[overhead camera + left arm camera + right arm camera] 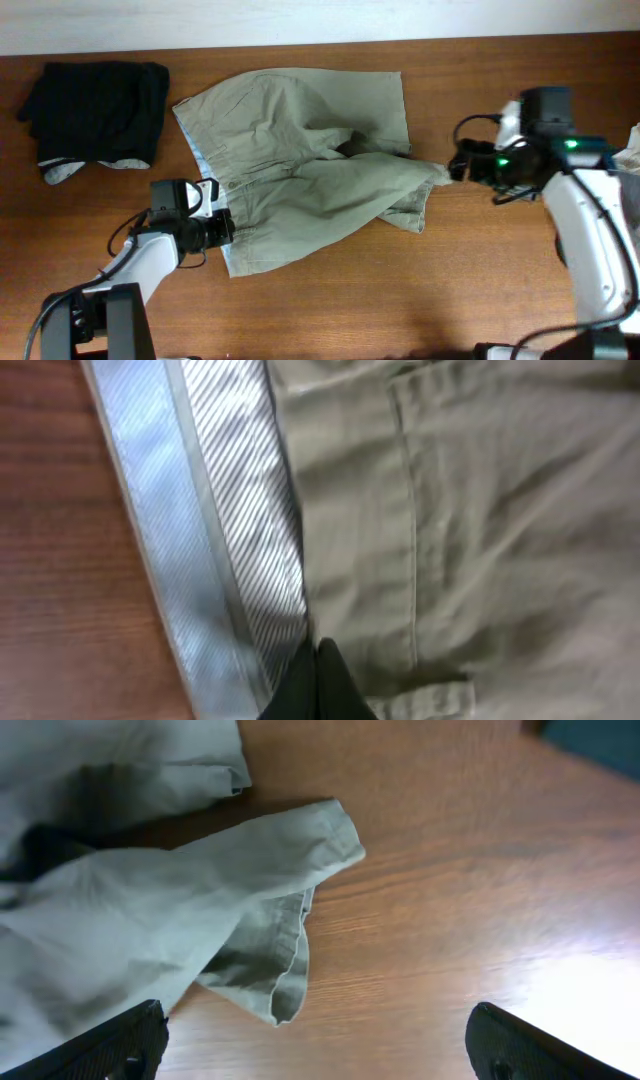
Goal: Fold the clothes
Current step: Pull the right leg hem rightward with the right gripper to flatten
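Brown wooden table is shown from overhead, the khaki shorts spread at centre and a black garment close beside them at the far left. The left gripper is set at the waistband, the right gripper just beside a leg hem.

From the left wrist, fingertips are seen pressed together on the striped waistband lining; how much cloth is caught is cut off by the frame edge.

From the right wrist, jaws are spread wide, nothing between them. A thin pinch could be lost if the waistband is dragged, and the bunched leg could be folded in crooked.
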`<state>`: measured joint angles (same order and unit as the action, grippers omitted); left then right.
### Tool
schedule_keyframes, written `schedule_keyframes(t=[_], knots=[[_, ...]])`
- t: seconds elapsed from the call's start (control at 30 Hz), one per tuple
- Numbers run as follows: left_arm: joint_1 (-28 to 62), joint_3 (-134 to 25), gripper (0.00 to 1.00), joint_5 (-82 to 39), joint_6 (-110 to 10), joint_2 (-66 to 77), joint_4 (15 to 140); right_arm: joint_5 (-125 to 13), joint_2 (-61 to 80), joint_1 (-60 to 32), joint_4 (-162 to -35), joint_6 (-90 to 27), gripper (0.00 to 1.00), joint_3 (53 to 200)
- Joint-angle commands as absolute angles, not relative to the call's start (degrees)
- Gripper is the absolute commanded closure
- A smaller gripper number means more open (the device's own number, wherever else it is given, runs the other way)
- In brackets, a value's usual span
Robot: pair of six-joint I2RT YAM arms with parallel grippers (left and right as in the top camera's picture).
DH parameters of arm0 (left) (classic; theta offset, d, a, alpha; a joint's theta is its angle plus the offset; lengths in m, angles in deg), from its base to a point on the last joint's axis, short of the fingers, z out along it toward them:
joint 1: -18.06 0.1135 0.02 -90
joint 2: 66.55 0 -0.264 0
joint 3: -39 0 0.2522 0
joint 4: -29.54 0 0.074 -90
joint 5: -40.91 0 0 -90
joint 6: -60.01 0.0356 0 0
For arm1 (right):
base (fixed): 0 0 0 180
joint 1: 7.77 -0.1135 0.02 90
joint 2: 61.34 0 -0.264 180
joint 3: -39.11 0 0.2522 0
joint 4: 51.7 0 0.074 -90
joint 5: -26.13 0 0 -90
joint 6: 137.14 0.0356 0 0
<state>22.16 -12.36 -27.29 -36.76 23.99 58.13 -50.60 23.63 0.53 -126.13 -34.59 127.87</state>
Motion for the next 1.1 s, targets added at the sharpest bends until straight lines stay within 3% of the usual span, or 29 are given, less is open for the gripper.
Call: schedule_keyframes(t=[0.0, 0.2, 0.43, 0.8, 1.07], knots=[[22.05, -18.53, 1.0, -28.34, -34.42, 19.38, 64.07, -43.32, 23.85, 3.46, -127.28, -34.85, 0.01, 128.61], [14.99, -21.19, 0.99, -31.85, -25.5, 5.92, 71.15, -44.21, 23.85, 3.57, -126.63, -34.83, 0.01, 128.61], [2.38, -20.17, 0.99, -43.33, -29.17, 13.04, 73.75, -44.37, 23.85, 3.57, -125.32, -34.67, 0.01, 128.63], [1.59, -20.17, 1.0, -45.12, -31.03, 30.62, 71.74, -44.93, 23.85, 3.57, -125.25, -34.87, 0.01, 128.63], [1.61, -21.28, 1.0, -59.2, -46.94, 31.27, 87.13, -49.79, 23.85, 3.57, -125.1, -34.92, 0.01, 128.63]])
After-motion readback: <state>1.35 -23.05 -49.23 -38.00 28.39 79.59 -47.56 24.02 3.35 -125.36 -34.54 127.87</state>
